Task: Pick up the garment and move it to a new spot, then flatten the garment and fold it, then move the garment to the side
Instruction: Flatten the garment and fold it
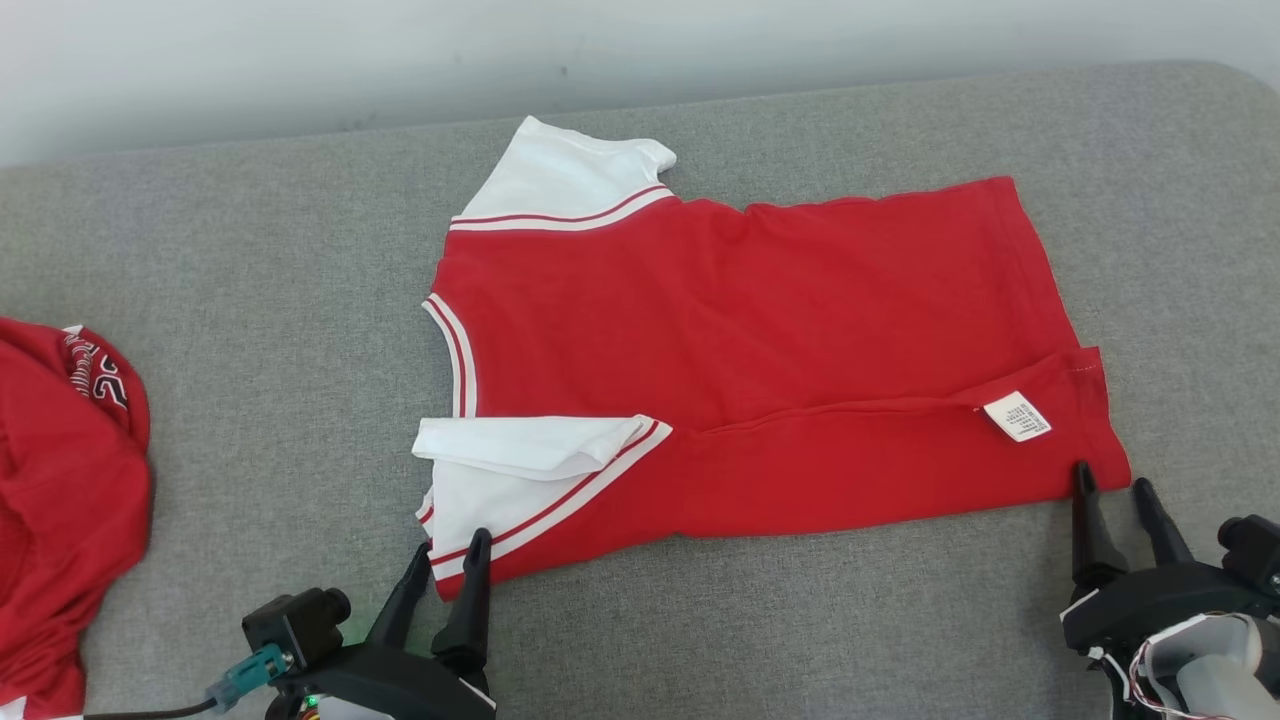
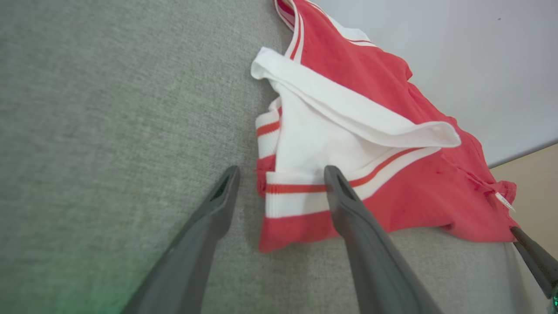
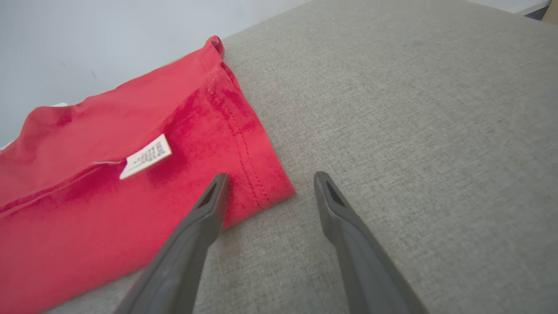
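Note:
The garment is a red T-shirt with white, red-striped sleeves, lying flat on the grey cushioned surface, its near long edge folded up over the body. A white care label shows near the hem. My left gripper is open at the near sleeve corner; in the left wrist view the left gripper has one finger on the striped cuff and the other on bare cushion. My right gripper is open at the near hem corner, and in its own view the right gripper straddles that corner.
Another red garment with printed lettering lies bunched at the left edge. A pale wall runs along the far side of the cushion. Bare grey fabric stretches to the left, right and near side of the T-shirt.

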